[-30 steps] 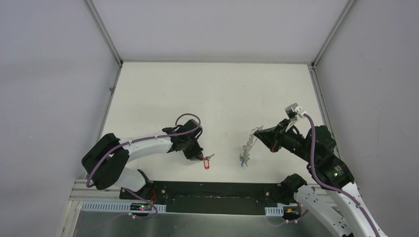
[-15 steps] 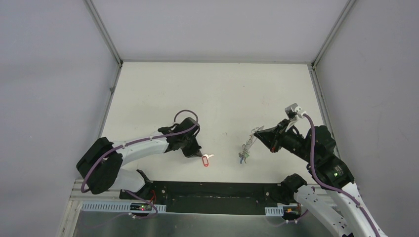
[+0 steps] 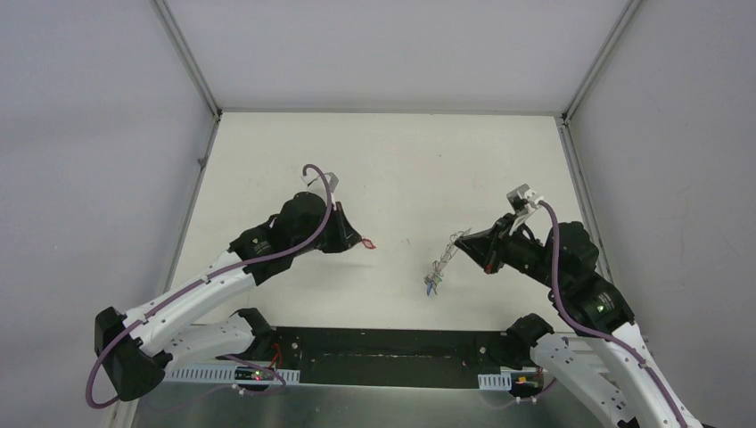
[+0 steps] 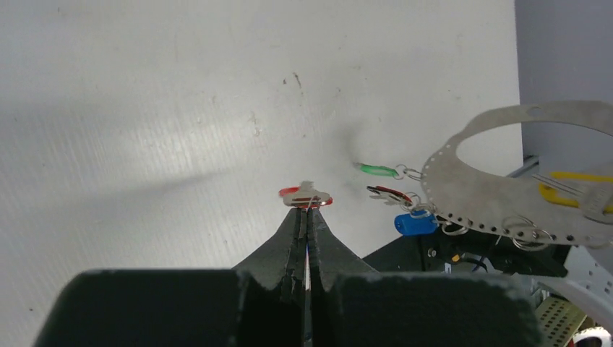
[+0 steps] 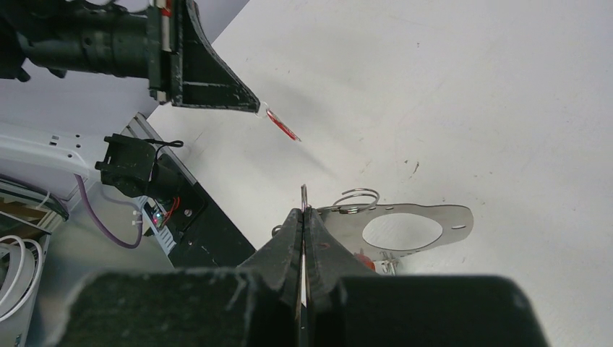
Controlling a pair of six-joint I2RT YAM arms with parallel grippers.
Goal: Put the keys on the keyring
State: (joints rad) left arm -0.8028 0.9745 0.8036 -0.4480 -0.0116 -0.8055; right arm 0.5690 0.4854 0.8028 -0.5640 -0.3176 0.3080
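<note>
2 grips | left jaws clamp red key (image 4: pixel 306 196) | right jaws clamp keyring (image 5: pixel 455 220)

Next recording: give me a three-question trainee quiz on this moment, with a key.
1. True or false: the left gripper is shut on the red-tagged key, lifted clear of the table.
2. What does the right gripper hold? A) the keyring B) a cable C) nothing
3. Name two tag colours already hanging from the keyring.

Key
1. True
2. A
3. The green key and the blue key; red also counts.
</note>
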